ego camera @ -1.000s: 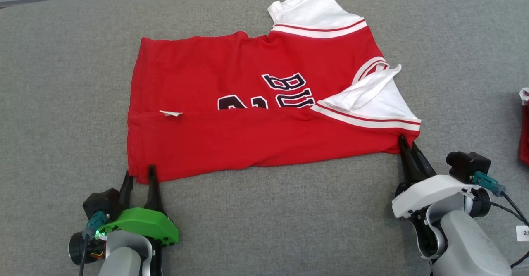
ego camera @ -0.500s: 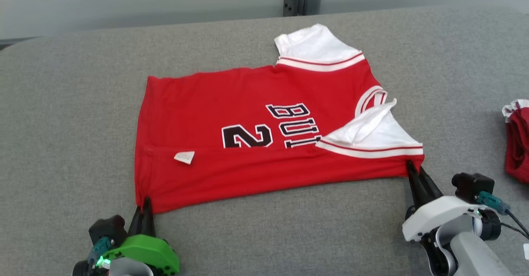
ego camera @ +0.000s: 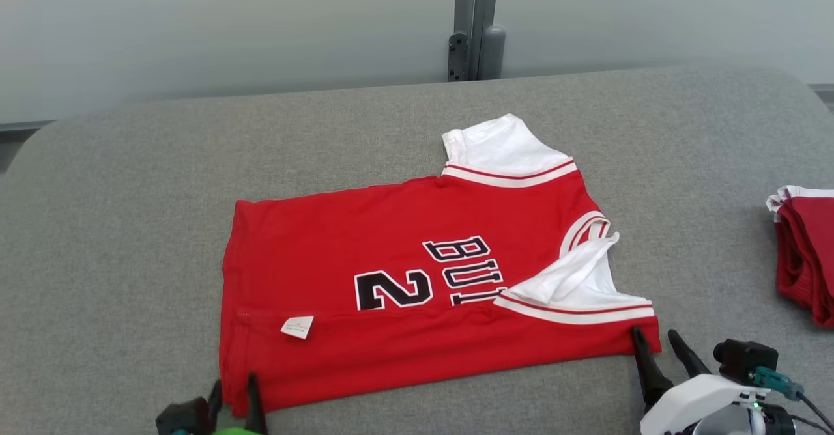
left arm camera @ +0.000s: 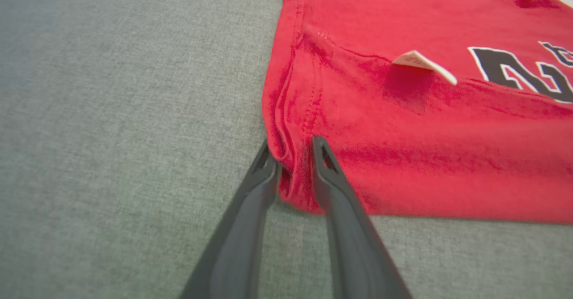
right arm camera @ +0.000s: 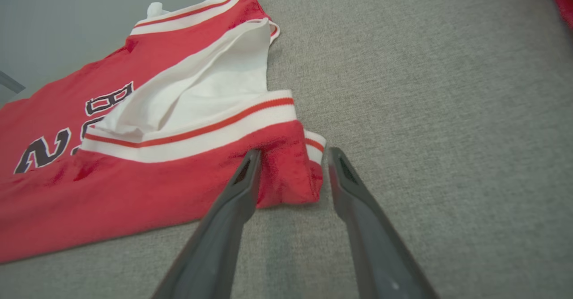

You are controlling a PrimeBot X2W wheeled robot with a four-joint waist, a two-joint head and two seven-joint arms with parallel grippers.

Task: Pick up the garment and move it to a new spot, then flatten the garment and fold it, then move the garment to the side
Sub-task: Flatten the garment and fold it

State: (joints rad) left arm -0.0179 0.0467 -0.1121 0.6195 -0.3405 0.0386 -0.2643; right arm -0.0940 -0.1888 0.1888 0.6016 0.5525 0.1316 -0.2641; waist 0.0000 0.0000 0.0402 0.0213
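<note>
The jersey lies mid-frame on the table, its near edge folded over. Both grippers, pinched on its near corners a moment ago, have let go: the left gripper narrowly apart, the right gripper wide. This fold looks finished.
</note>
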